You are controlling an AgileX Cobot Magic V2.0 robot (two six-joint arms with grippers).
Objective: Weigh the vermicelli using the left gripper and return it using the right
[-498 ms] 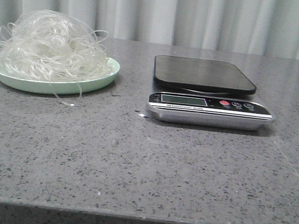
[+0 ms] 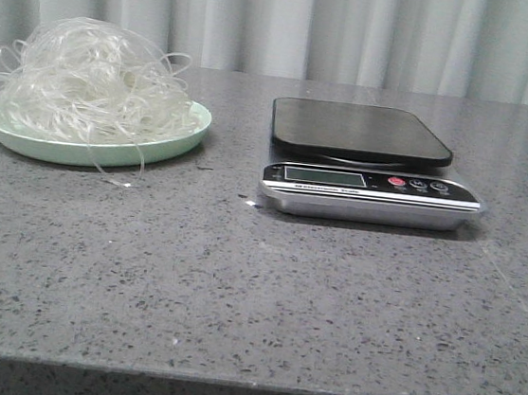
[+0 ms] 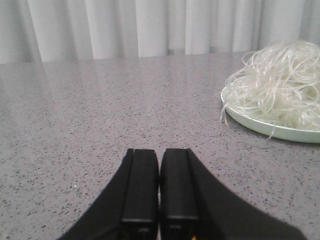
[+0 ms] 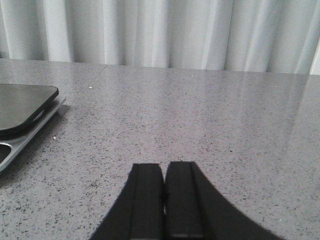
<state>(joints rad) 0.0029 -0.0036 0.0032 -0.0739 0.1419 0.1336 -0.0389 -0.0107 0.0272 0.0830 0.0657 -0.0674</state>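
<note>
The vermicelli is a fluffy whitish tangle heaped on a mint-green plate at the table's back left. It also shows in the left wrist view, on the plate. The scale with a black platform and silver front stands at the middle right, with nothing on it; its corner shows in the right wrist view. My left gripper is shut and empty, low over bare table, apart from the plate. My right gripper is shut and empty, beside the scale. Neither gripper shows in the front view.
A grey speckled stone table with its front edge near the camera. White curtains hang behind the table's far edge. A few loose strands trail off the plate onto the table.
</note>
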